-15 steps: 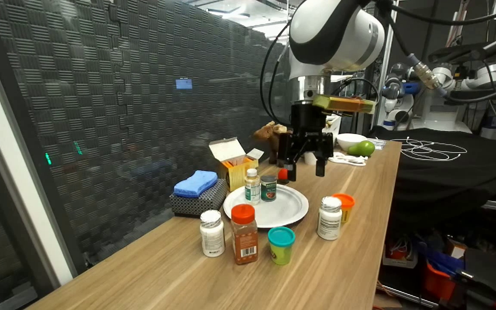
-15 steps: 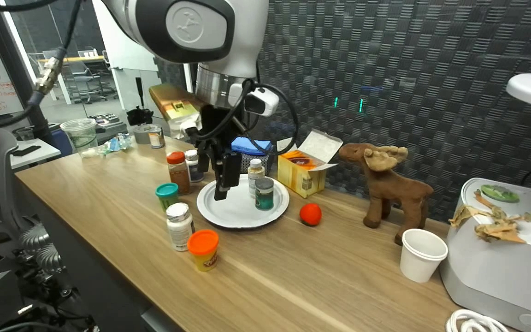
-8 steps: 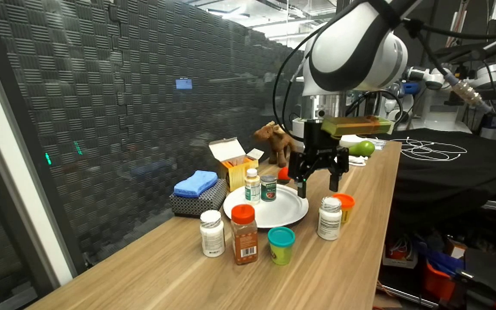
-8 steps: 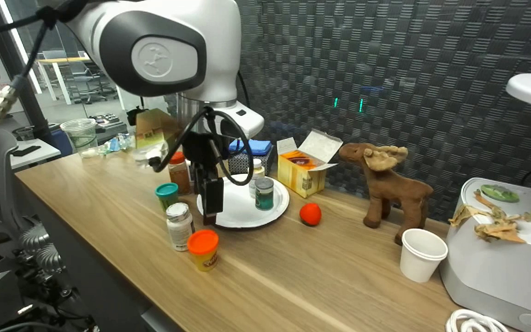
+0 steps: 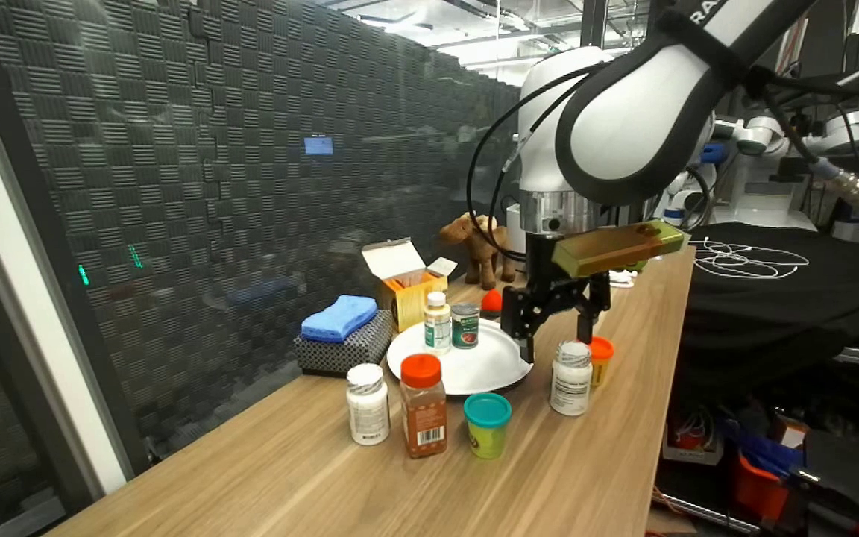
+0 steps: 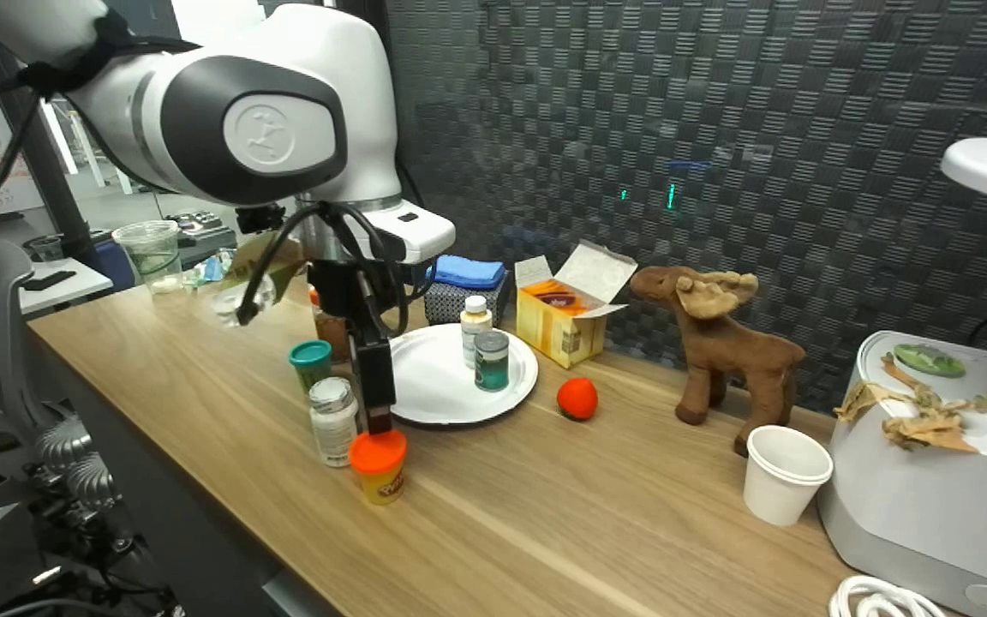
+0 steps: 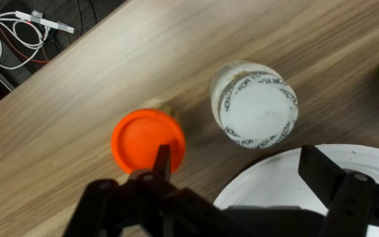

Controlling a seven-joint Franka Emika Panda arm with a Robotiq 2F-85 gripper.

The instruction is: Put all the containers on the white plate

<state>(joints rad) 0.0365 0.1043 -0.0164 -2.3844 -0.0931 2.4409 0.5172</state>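
And there's the gripper (image 7: 236,156), jaws spread wide, nothing between them! Make the wrist view a dial centred midway between those jaws: the nearer white bottle (image 7: 258,108) sits at one o'clock, upright on the table (image 7: 137,65), close by the plate (image 7: 268,187). That looks like the next pick. Its long axis runs straight up, so a grasp from above should suit, provided the only arm (image 5: 638,112) on duty slides toward one o'clock before dropping. Careful just past nine! The orange-lidded tub (image 7: 140,135) stands there, a finger (image 7: 163,163) overlapping it in that view; whether they touch, nobody can tell. The plate spreads at four o'clock, a pale bottle (image 6: 471,326) and a green can (image 6: 491,364) already aboard. In an exterior view, between seven and nine o'clock from the gripper, three more wait upright: teal-lidded tub (image 5: 486,429), red-lidded shaker (image 5: 423,410), another white bottle (image 5: 367,410)
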